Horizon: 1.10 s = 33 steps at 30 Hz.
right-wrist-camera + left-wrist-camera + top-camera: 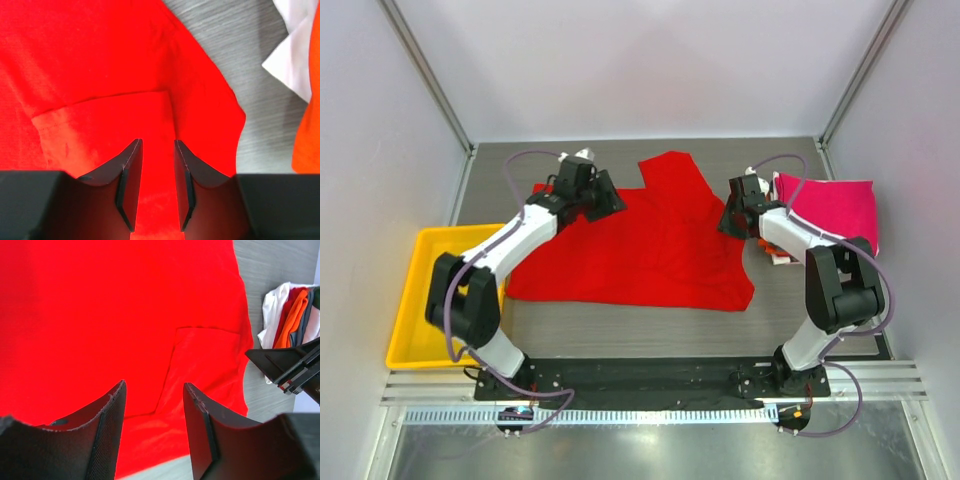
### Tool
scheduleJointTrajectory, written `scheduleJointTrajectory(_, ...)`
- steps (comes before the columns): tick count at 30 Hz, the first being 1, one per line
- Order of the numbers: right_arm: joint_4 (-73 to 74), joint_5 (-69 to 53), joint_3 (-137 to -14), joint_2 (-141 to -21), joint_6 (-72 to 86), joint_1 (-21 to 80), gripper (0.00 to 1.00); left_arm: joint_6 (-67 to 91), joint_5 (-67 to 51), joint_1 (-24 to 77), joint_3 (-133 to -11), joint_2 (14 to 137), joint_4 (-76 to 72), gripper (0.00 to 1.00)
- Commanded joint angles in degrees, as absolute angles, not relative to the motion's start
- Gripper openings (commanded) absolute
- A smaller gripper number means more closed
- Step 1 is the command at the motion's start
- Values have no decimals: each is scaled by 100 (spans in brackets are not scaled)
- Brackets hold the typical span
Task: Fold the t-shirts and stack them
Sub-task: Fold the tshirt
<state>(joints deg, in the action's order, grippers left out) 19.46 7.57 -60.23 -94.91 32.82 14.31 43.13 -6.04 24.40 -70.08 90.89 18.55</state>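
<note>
The bright red t-shirt (650, 240) lies spread on the table, with a sleeve folded inward on top of it (200, 365). My left gripper (610, 202) is open and hovers over the shirt's far left part; in the left wrist view the left gripper (154, 385) has red cloth below its open jaws. My right gripper (726, 222) is open over the shirt's right edge; in the right wrist view the right gripper (158, 141) sits above the folded sleeve (105, 125). A folded stack stands at the right, topped by the magenta-pink shirt (830, 205); the orange shirt (292, 320) and the white shirt (295, 55) show at its side.
A yellow plastic tray (412, 290) sits at the table's left edge. The grey table (620, 335) shows in front of the shirt. White enclosure walls stand at the back and both sides. The right gripper's black body (290, 367) shows in the left wrist view.
</note>
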Motion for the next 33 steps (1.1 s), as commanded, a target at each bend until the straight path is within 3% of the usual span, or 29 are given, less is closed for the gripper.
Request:
scheduleJointTrajectory(1, 1530, 563, -6205, -9606, 3076, 1354, 37, 4157, -528, 2671, -7523, 9561, 1521, 50)
scheduleJointTrajectory(7, 1275, 431, -6258, -10036, 3015, 1257, 37, 4079, -773, 2856, -8120, 10528, 1336, 47)
scheduleJointTrajectory(14, 1099, 413, -6442, -10476, 2979, 1213, 35, 4025, -1133, 3023, -8726, 11434, 1239, 35)
scheduleJointTrajectory(22, 897, 685, -6276, -10354, 2988, 1213, 26, 4008, -1160, 3208, -9175, 11988, 1327, 36)
scheduleJointTrajectory(33, 694, 545, -6100, -10081, 2979, 1213, 26, 4078, -800, 3516, -9799, 12594, 1888, 34)
